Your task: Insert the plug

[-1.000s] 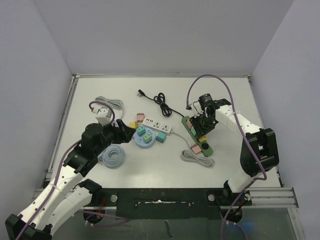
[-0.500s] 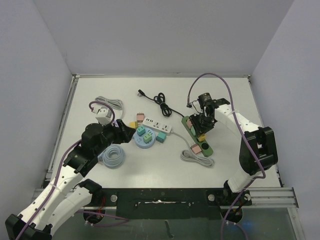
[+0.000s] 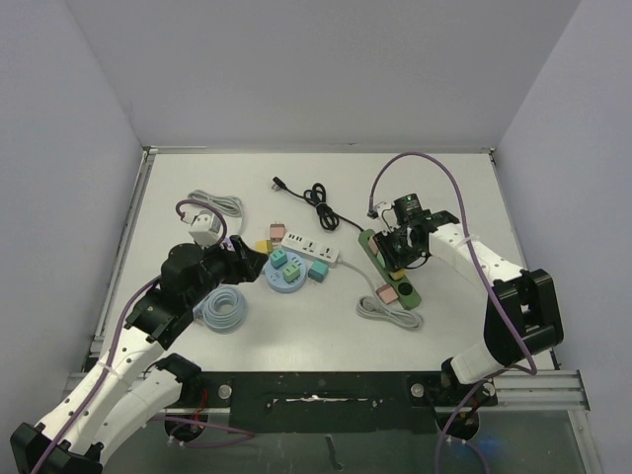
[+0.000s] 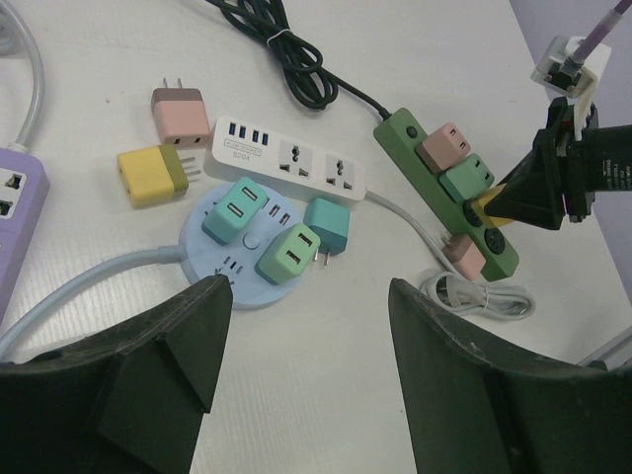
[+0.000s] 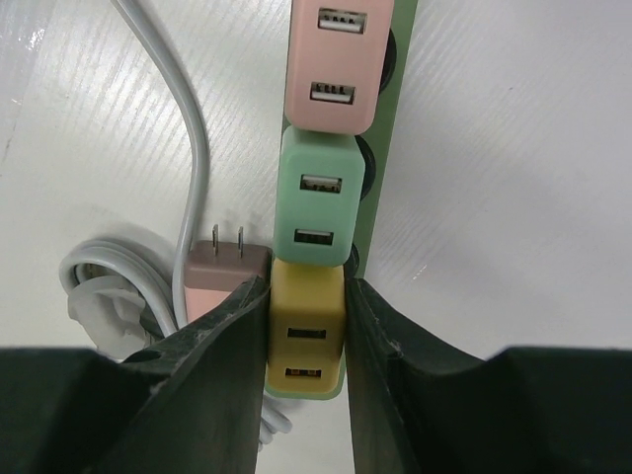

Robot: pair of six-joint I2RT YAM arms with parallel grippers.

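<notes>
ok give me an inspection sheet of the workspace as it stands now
surface: white table, no spills seen
job's things: yellow plug adapter at the long green power strip, in line after a mint adapter and a pink adapter; fully seated or not, cannot tell
clutter: round blue socket hub, white power strip, loose pink plug beside the green strip
grippers: right gripper shut on the yellow plug adapter; left gripper open, holding nothing
cables: black cable, coiled grey cord, light blue coil
surroundings: plain walls; nothing else seen
</notes>
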